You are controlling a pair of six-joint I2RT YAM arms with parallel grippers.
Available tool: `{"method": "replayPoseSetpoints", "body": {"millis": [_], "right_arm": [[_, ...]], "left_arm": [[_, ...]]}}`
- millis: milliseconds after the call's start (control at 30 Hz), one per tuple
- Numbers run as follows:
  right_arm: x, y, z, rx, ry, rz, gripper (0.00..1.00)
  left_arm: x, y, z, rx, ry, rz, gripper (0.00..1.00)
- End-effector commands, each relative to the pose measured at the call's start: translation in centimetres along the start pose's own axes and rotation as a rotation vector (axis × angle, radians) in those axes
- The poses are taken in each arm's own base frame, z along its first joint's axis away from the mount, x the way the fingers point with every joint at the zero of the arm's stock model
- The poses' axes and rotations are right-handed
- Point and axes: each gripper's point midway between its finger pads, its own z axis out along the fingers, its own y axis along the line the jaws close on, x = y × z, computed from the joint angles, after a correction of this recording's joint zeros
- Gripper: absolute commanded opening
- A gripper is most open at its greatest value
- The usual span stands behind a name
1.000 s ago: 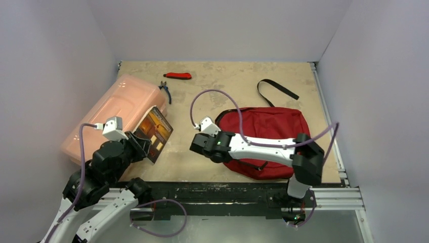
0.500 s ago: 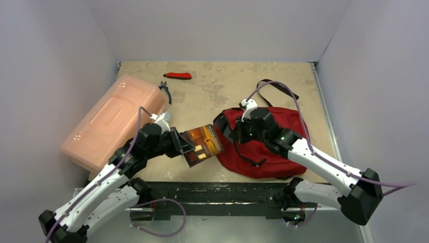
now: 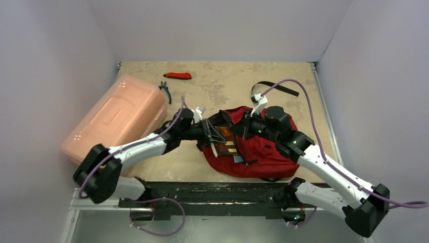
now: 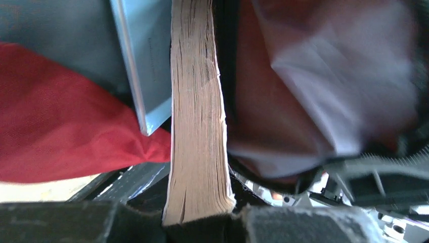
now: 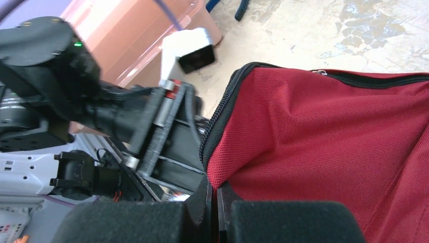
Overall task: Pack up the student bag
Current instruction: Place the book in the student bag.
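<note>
Worn tan table (image 3: 212,81) under a pink box (image 3: 116,119), pliers (image 3: 165,91), a red tool (image 3: 178,76) and the student bag (image 3: 268,152).

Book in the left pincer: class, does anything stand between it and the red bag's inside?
Nothing visible does. The book is at the open mouth of the student bag, whose rim the right pincer holds up. A pale blue flat item sits beside it, not across.
</note>
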Motion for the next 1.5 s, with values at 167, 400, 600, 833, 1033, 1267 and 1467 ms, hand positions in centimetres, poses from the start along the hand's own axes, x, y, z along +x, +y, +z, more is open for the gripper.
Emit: {"method": "replayPoseSetpoints", "body": {"millis": [167, 400, 600, 833, 1033, 1267, 1467], "right_arm": [[-4.9, 4.0, -1.6, -0.138, -0.144, -0.037, 0.0], [-4.8, 3.3, -2.3, -0.11, -0.155, -0.052, 0.0], [-4.5, 2.3, -3.0, -0.059, -0.167, -0.062, 0.0], [-4.0, 0.6, -3.5, 0.027, -0.15, -0.088, 0.0], [-3.7, -0.6, -3.7, 0.085, -0.135, -0.111, 0.0], [-3.7, -0.6, -3.4, 0.087, -0.126, -0.116, 0.0], [-3.7, -0.4, -2.8, 0.076, -0.113, -0.115, 0.0]], "left_arm": [[0.6, -6.7, 9.7, 0.198, 0.156, 0.093, 0.0], [-0.8, -3.6, 15.5, 0.135, 0.154, 0.049, 0.06], [-1.0, -2.6, 14.5, 0.057, 0.124, 0.112, 0.46], [-1.3, -0.6, 9.8, -0.066, 0.051, 0.27, 0.89], [-1.9, 3.2, 4.4, -0.313, -0.035, 0.409, 0.93], [-3.9, 8.0, -2.3, -0.717, -0.21, 0.325, 0.86], [-3.4, 8.0, -1.5, -0.727, -0.264, 0.108, 0.84]]}}
